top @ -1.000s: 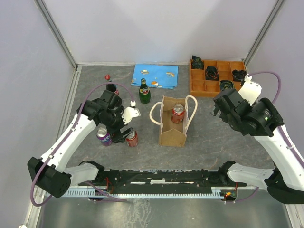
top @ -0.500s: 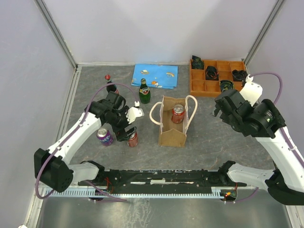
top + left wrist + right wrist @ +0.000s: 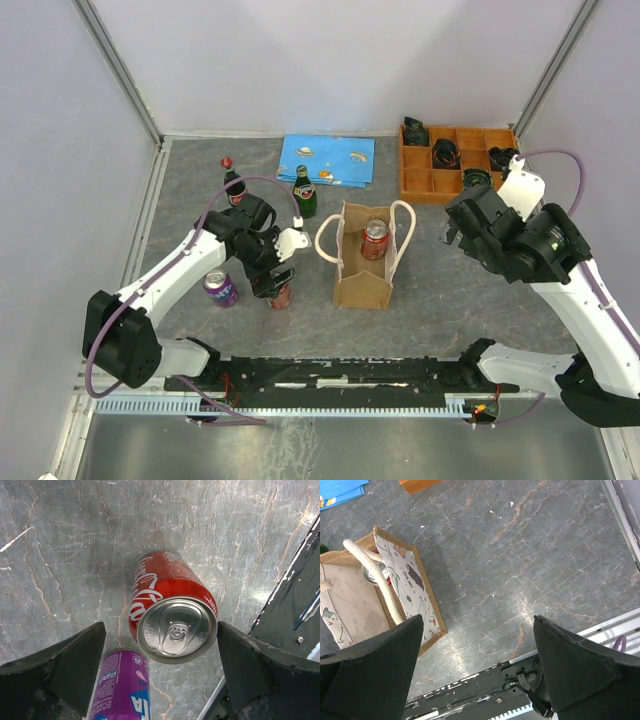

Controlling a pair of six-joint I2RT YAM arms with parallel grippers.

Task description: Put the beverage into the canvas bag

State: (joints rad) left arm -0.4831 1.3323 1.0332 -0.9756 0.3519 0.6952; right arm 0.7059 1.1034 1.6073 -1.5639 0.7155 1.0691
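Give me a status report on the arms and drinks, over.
Left gripper open over the red cola can. Right gripper open, empty, beside the canvas bag. Bag holds another red can. Purple can close alongside.

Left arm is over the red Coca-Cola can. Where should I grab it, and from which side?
Grip the Coca-Cola can on its round side wall, just below the rim, coming straight down from above. It stands upright with its lid facing the open left gripper, whose fingers straddle it. Watch the purple can, which stands close beside one finger.
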